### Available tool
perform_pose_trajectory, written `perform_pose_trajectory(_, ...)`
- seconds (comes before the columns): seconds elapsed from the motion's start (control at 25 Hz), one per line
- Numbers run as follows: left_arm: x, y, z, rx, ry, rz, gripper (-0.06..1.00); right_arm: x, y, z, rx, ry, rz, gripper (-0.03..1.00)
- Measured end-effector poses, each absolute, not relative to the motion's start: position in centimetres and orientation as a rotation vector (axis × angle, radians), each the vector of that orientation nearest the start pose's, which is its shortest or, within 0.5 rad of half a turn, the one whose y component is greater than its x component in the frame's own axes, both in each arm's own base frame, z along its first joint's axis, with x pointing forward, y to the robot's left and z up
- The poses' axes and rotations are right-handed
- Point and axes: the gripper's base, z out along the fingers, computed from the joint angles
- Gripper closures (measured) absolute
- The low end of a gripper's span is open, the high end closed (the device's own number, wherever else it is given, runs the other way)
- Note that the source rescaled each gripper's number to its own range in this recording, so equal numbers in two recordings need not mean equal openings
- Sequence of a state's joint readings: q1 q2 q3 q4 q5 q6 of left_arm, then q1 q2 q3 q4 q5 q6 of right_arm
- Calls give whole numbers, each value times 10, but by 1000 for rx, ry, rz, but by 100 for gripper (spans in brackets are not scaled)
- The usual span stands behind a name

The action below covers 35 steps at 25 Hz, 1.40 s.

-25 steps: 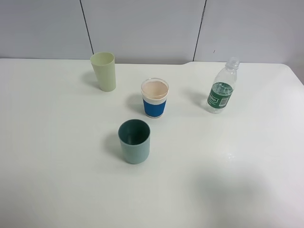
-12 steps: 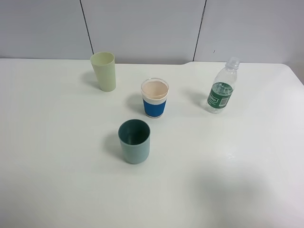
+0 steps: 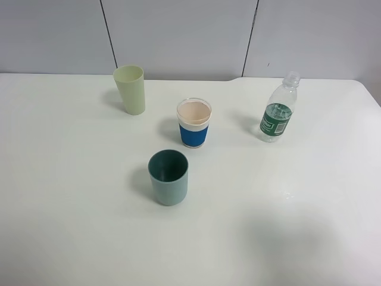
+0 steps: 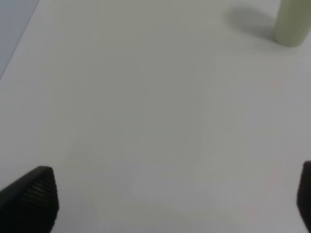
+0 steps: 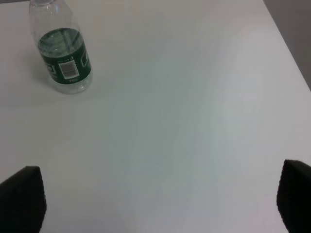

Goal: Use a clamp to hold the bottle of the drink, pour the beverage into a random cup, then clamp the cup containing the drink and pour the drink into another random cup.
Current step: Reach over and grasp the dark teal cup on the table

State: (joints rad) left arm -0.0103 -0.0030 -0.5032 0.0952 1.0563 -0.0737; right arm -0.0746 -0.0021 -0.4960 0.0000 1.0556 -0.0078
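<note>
My right hand (image 5: 158, 201) hangs with fingers wide apart, well short of the bottle (image 3: 277, 110) standing upright at the far right of the table (image 3: 309, 196); thin clear plastic, part full, probably light and squashy, so I'd clamp gently around its green-labelled middle.

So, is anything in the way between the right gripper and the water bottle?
No, nothing that shows. In the right wrist view, only bare white table lies between the open right gripper and the bottle, which stands upright by itself.
</note>
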Motion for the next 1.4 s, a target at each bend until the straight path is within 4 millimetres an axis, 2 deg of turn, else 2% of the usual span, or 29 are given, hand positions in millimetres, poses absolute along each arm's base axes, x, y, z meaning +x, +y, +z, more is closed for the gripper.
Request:
perform_pose_trajectory(0.84,-4,8,279,-69,2039,70,-6,-5,0,277,68,2040,-52,9)
perform_pose_trajectory(0.96,8,8,286,-57,2080,78,-6,-5,0,277,68,2040,-52,9)
perform_pose_trajectory(1.12,35,6,298,37,2143,96,-6,-5,0,277,68,2040,-52,9)
perform_pose_trajectory(1.4,84,-12,288,397,2311,61,-6,-5,0,277,68,2040,-52,9)
